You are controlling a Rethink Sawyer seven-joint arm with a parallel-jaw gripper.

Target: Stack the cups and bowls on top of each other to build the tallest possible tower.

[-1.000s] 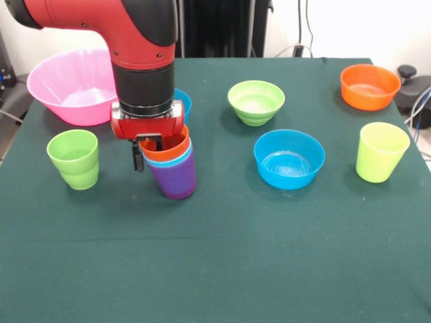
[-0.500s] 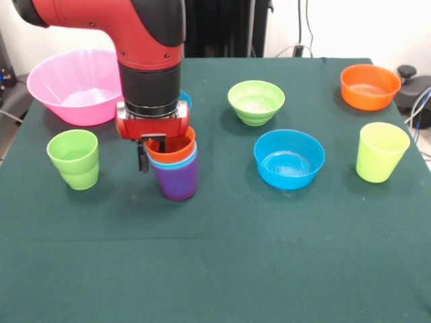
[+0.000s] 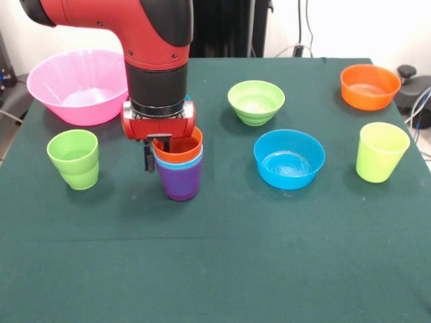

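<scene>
My pincer [image 3: 156, 153] pinches the orange cup [image 3: 179, 146] by its rim so it sits straight in the tower [image 3: 179, 169], left of the middle of the tabletop [image 3: 222, 256].

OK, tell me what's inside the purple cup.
The purple plastic cup holds a light blue cup, and an orange cup is nested in that. Only their rims show; a gripper finger dips into the orange cup's interior.

Glossy red tubular robot arm [image 3: 114, 17] with black rounded joint, black cylindrical wrist, red block, small dark screws
</scene>
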